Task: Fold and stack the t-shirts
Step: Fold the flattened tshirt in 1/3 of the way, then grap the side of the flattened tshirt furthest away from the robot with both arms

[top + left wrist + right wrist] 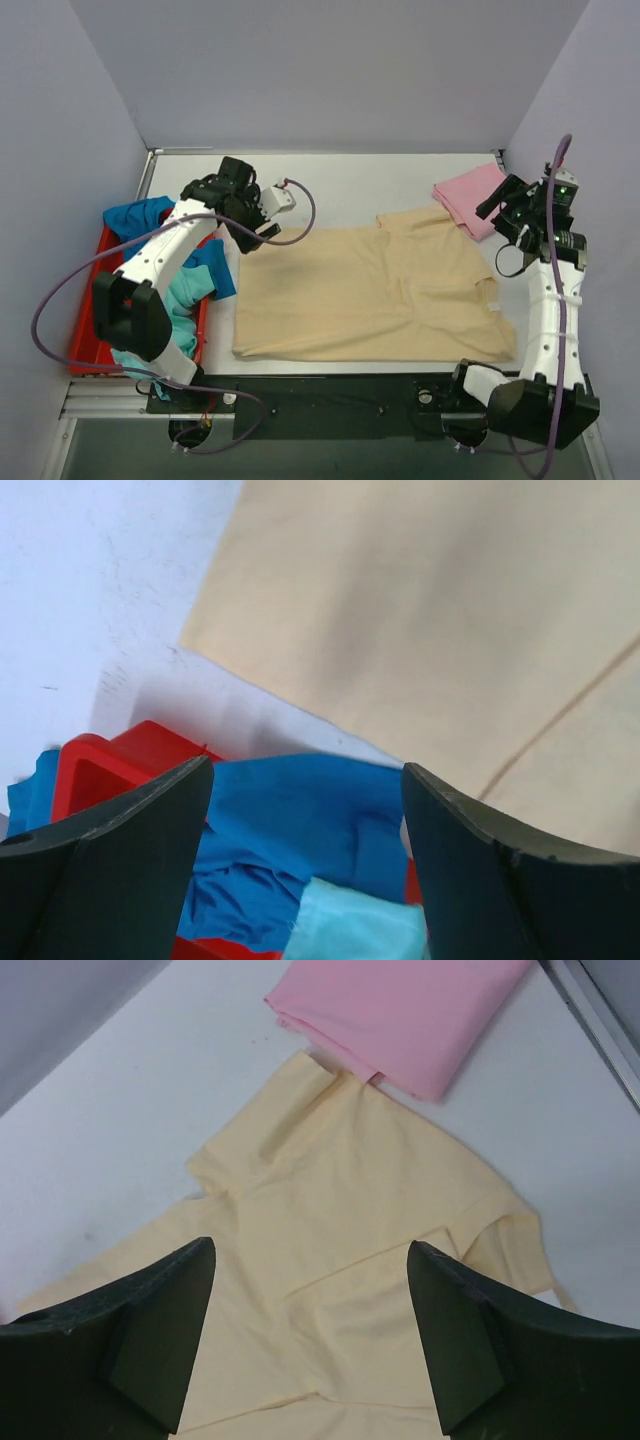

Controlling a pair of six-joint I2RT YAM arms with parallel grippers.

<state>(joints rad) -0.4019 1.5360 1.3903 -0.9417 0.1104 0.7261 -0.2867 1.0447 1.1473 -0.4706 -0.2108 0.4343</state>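
The pale beige t-shirt lies spread flat in the middle of the table, also in the left wrist view and the right wrist view. The pink t-shirt lies folded at the far right, also in the right wrist view. The bright blue t-shirt and the light teal t-shirt lie bunched in the red tray. My left gripper is open and empty above the beige shirt's far left corner. My right gripper is open and empty, raised by the shirt's right sleeve.
The red tray sits at the table's left edge, with the blue shirt and teal shirt spilling over its rim. Grey walls close in the table on three sides. A purple cable loops beside the left arm.
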